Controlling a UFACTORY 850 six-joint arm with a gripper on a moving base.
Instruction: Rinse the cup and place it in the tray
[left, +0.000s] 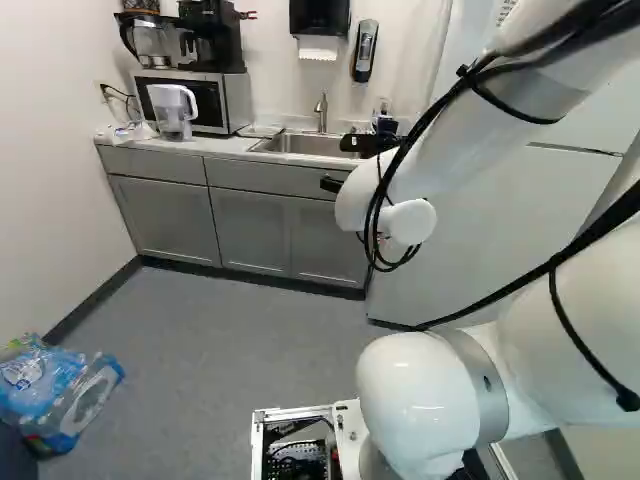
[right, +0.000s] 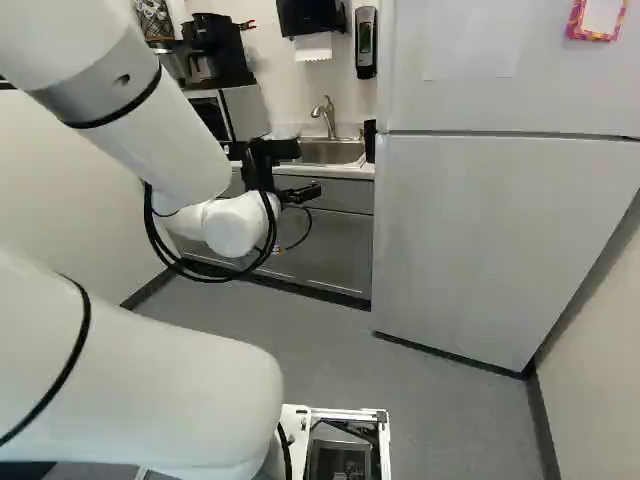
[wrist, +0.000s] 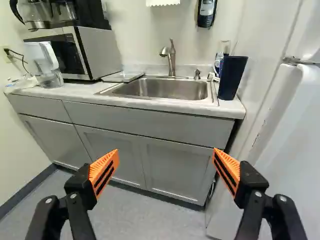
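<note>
My gripper (right: 309, 170) hangs in front of the counter in the right base view. In the wrist view the gripper (wrist: 166, 161) stands wide open, nothing between its orange pads. Ahead of it on the counter, a dark blue cup (wrist: 232, 77) stands upright at the sink's fridge side; part of that cup (right: 370, 141) shows in the right base view. A flat, light tray (wrist: 122, 76) lies between the sink (wrist: 165, 89) and the microwave. Behind the basin rises a metal faucet (wrist: 171, 56). The cup's inside is hidden.
A microwave (wrist: 82, 52) with a coffee maker on top and a water pitcher (wrist: 45, 65) stand on the counter (wrist: 80, 91). Beside the counter is a tall white fridge (right: 470, 240). Bottles in plastic wrap (left: 60, 385) lie on the floor by the wall.
</note>
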